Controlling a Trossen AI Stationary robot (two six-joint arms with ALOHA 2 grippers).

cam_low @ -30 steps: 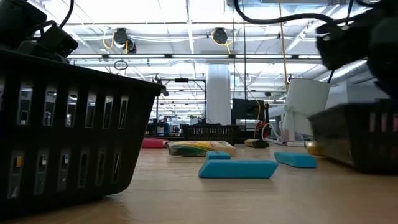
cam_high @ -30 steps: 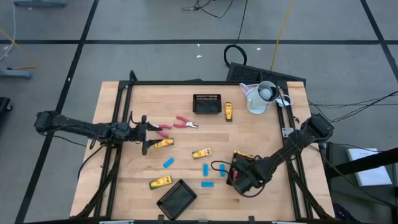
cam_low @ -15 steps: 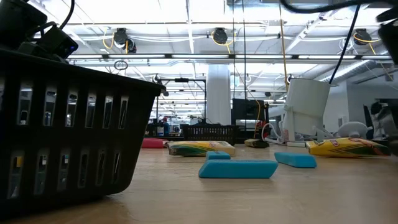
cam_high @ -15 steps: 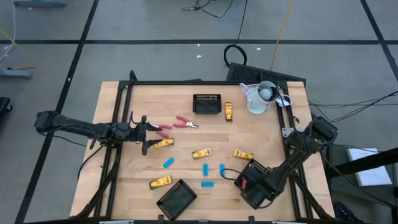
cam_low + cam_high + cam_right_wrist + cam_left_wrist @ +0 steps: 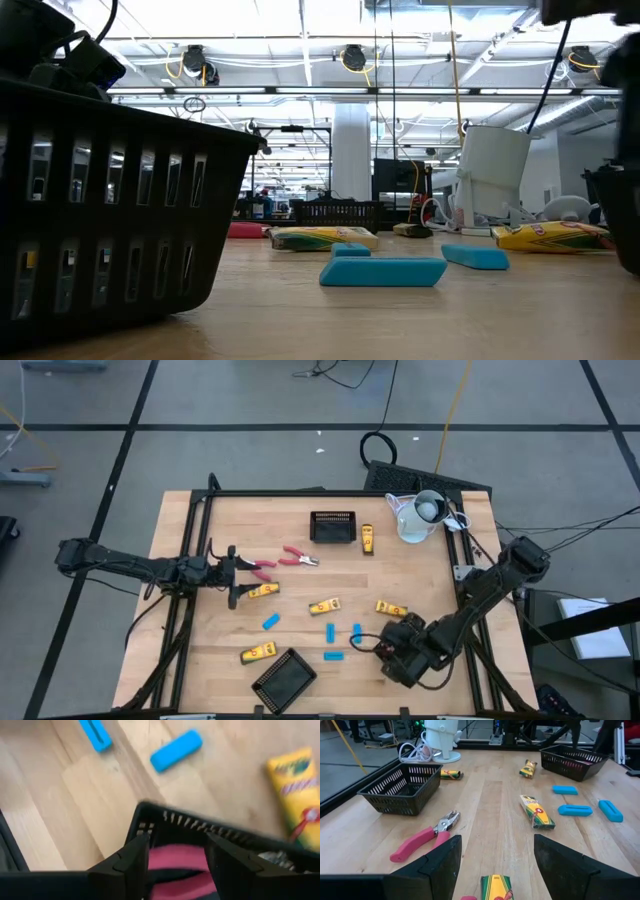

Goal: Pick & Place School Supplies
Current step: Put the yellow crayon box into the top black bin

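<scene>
My right gripper [image 5: 398, 656] is near the table's front right, shut on a black mesh tray [image 5: 200, 827] with a pink-handled tool [image 5: 176, 858] inside. My left gripper [image 5: 232, 574] waits open and level at the table's left. A yellow-and-black block [image 5: 495, 887] lies below its fingers, and a pink-handled tool [image 5: 418, 842] lies beside it. More yellow-and-black blocks [image 5: 323, 606] [image 5: 391, 607] [image 5: 258, 653] and several bright-blue pieces [image 5: 333, 656] lie flat mid-table. My right gripper comes at the black mesh tray from above, slanting down. Its two fingers [image 5: 131, 862] stand over the tray's inside, with one wall's rim [image 5: 165, 815] just past their tips. The fingers hide where they grip. The tray [image 5: 405, 648] sits tilted; whether it clears the table I cannot tell.
A second black tray [image 5: 284, 679] stands at the front edge and fills the low view's left side. A third tray [image 5: 332, 526], another yellow-and-black block [image 5: 368, 538] and a white jug [image 5: 420, 517] are at the far side. Another pink-handled tool [image 5: 298, 557] lies mid-left.
My right gripper has carried the black tray toward the table's near right corner, uncovering a yellow-and-black block, then come back a little toward the left, rising and rolling. The tray has turned about with it. My left gripper has kept still.
</scene>
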